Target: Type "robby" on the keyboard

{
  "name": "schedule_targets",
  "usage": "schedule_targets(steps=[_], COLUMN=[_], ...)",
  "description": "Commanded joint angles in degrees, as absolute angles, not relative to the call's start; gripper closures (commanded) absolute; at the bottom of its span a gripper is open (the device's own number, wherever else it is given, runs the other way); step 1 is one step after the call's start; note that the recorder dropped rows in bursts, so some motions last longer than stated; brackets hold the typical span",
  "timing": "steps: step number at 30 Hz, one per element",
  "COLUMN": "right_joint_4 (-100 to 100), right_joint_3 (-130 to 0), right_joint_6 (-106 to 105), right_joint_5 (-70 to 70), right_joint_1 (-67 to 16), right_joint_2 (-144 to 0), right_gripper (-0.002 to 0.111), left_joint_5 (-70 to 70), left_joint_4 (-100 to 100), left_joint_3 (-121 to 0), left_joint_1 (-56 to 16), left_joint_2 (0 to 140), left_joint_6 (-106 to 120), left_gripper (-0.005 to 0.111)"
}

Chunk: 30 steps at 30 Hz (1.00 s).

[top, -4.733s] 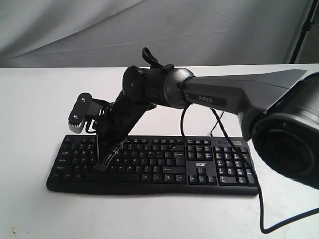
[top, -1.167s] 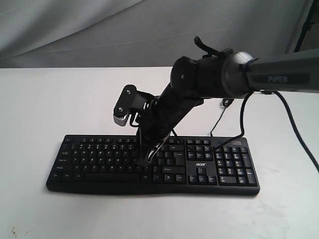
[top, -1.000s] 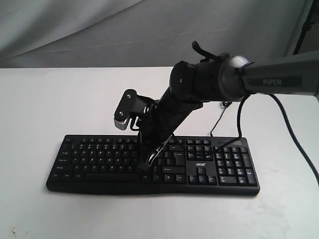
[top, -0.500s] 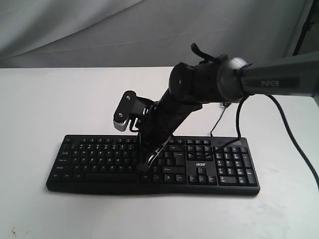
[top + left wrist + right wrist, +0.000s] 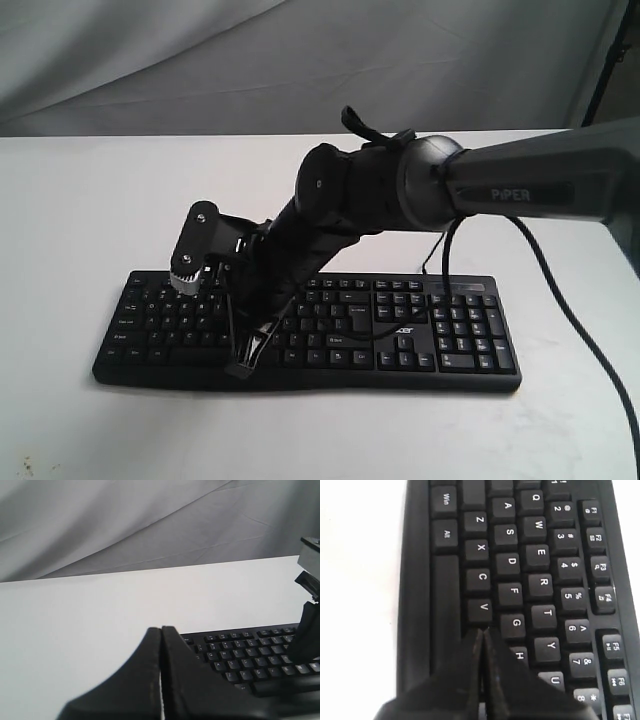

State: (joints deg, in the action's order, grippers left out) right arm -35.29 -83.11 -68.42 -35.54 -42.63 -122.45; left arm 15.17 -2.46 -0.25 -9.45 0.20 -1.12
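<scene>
The wide black full-size keyboard (image 5: pixel 455 340) with small white key legends lies flat on the white table (image 5: pixel 80 220), directly under the right gripper (image 5: pixel 243 367). This gripper's two black tapered fingers are pressed flush together with nothing between them. Their joined tip meets the bottom letter row. In the right wrist view the V key (image 5: pixel 483 607) sits just beside the tip, the G key (image 5: pixel 516 623) is close by on the next row, and the long space bar (image 5: pixel 445 595) runs along the fingers' other side. The key beneath the tip is hidden, and whether it is pressed down cannot be told.

The grey-and-black right arm (image 5: pixel 530 190), marked "PIPER", reaches across the middle, bends at the wrist and slopes steeply down to the keyboard's left half. Its silver-edged camera block (image 5: pixel 195 250) juts out above the upper key rows.

The left gripper (image 5: pixel 161 630) also has its black fingers closed together and empty, with the keyboard's end lying beyond its tip.
</scene>
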Motion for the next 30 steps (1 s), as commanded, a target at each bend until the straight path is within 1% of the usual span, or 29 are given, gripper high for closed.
schedule_targets(steps=[1,7,11,30], right_joint_4=[-38.5,-39.7,-39.9,-38.6], right_joint_3=[-83.5,-83.5,-85.4,-85.4], right_joint_6=[-71.6,-71.7,-71.6,-70.0], right_joint_5=[-34.9,-32.6,-34.1,-35.6], right_joint_1=[-42.9,-42.9,-42.9,-42.9], right_joint_2=[-121.6,-123.3,-124.4,-126.0], right_gripper=[0.108,0.108,0.108,0.108], left_joint_5=[14.9,14.9,14.9,14.9], left_joint_4=[-2.7,-2.7,-2.7,-2.7], left_joint_3=[0.0,0.0,0.0,0.0], left_joint_1=[-9.8,-9.8,-9.8,-9.8], left_joint_2=[0.0,0.0,0.0,0.0], left_joint_6=[-1.3,-1.3,-1.3,-1.3], left_gripper=[0.107,0.107,0.107,0.107])
